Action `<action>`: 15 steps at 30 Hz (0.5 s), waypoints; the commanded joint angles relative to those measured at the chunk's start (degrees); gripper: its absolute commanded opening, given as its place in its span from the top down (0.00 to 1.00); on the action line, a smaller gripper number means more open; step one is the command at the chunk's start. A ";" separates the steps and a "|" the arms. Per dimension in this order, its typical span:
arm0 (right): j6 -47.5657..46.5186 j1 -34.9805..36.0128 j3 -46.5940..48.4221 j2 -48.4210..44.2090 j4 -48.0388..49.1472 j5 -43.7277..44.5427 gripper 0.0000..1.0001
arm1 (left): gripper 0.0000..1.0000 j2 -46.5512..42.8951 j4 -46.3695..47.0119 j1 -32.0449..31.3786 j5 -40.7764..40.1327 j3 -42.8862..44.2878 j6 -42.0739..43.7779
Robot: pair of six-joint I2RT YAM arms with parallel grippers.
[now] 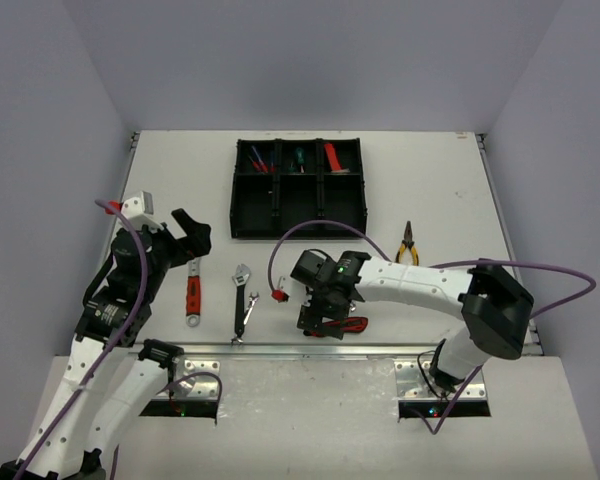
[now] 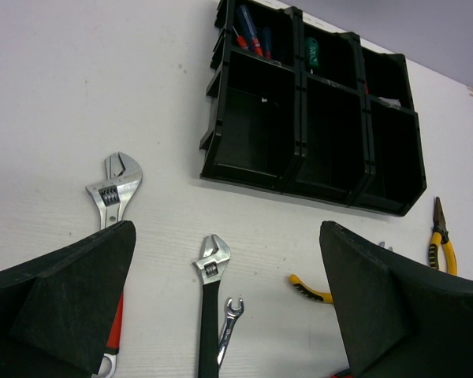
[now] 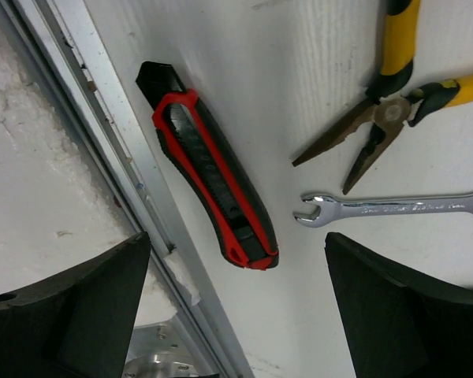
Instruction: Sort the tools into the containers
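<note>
The black six-compartment tray (image 1: 298,205) sits at the back centre, also in the left wrist view (image 2: 252,126). It holds red and blue screwdrivers (image 1: 260,158), a green screwdriver (image 1: 298,157) and a red utility knife (image 1: 333,157) in its back row. My right gripper (image 1: 318,312) is open just above a red-and-black utility knife (image 3: 213,185) by the front rail. My left gripper (image 1: 192,236) is open and empty, above a red-handled wrench (image 1: 193,293). A black-handled wrench (image 2: 210,291) and a small spanner (image 2: 230,319) lie between the arms.
Yellow-handled pliers (image 1: 407,245) lie at the right. A second pair of yellow pliers (image 3: 386,102) and a silver spanner (image 3: 394,209) lie next to the knife. The aluminium rail (image 3: 102,157) runs along the table's front edge beside the knife.
</note>
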 commanded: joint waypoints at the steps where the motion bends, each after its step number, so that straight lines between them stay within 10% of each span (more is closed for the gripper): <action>1: 1.36 2.59 -1.57 0.72 3.57 1.54 0.11 | 0.00 0.18 2.17 -0.59 -0.07 0.42 0.52; 15: -0.37 2.62 -7.71 4.59 12.17 5.13 0.24 | 0.00 -0.29 2.25 -0.59 0.23 0.33 0.61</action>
